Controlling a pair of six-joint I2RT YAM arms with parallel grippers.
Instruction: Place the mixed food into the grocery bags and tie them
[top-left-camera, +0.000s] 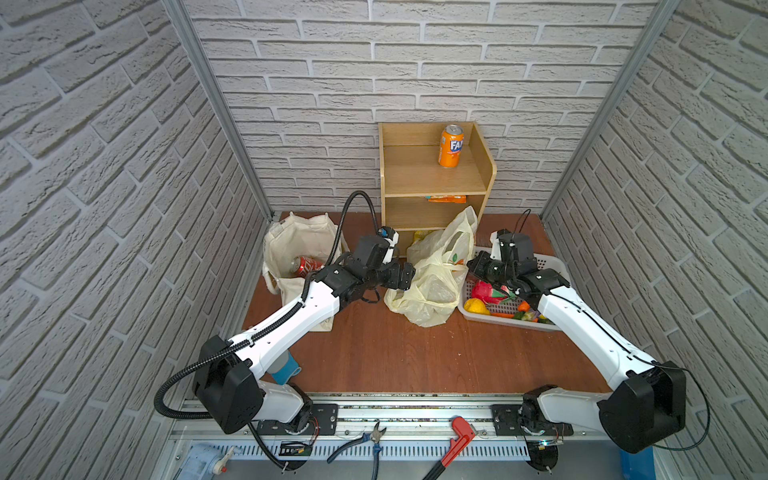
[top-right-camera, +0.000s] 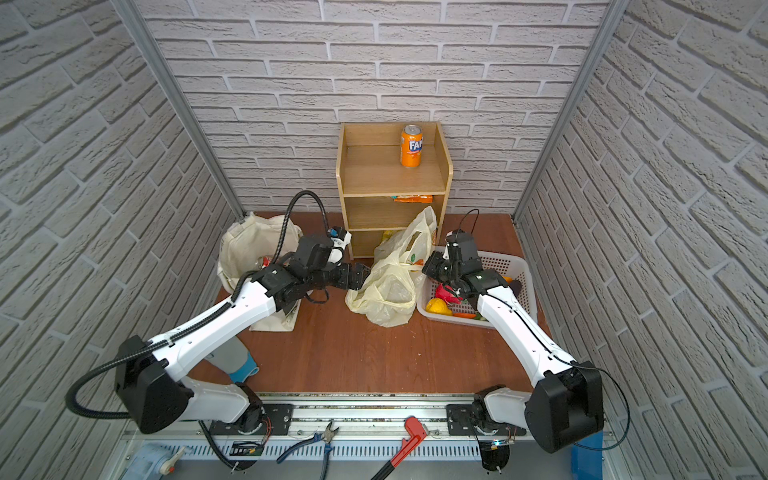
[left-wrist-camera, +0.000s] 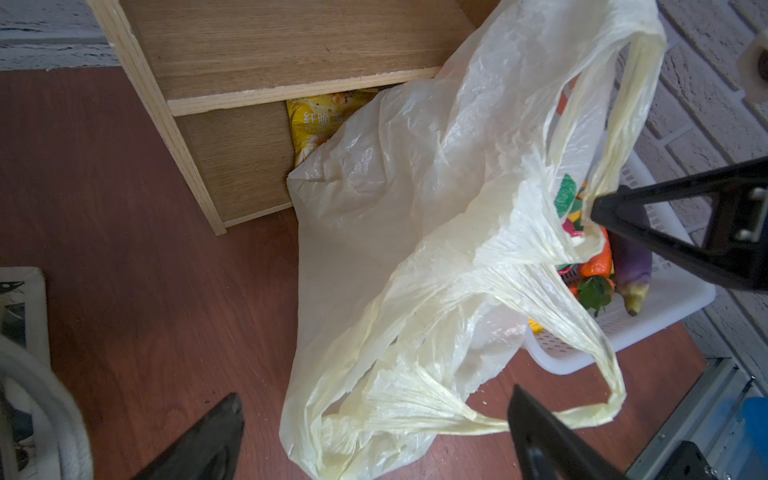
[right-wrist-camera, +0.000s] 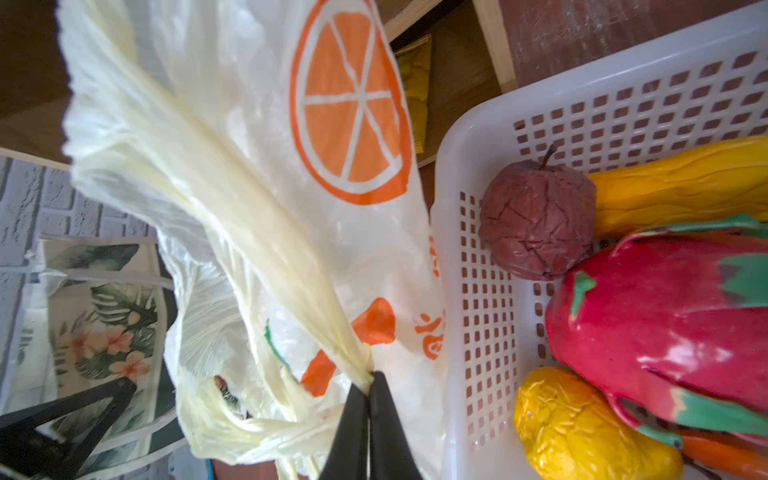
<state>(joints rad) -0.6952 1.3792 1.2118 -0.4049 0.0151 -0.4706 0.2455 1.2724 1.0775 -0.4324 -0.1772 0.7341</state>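
Red can (top-left-camera: 304, 266) in tote (top-left-camera: 291, 241) partly hidden; plastic bag (top-left-camera: 432, 286) contents unclear.

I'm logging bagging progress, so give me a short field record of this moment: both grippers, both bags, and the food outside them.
left gripper: open, beside the plastic bag, holding nothing
right gripper: shut on a handle of the plastic bag
canvas tote: open, red can inside
white basket: toy produce, including a red dragon fruit
shelf unit: orange can on top
bags tied: neither
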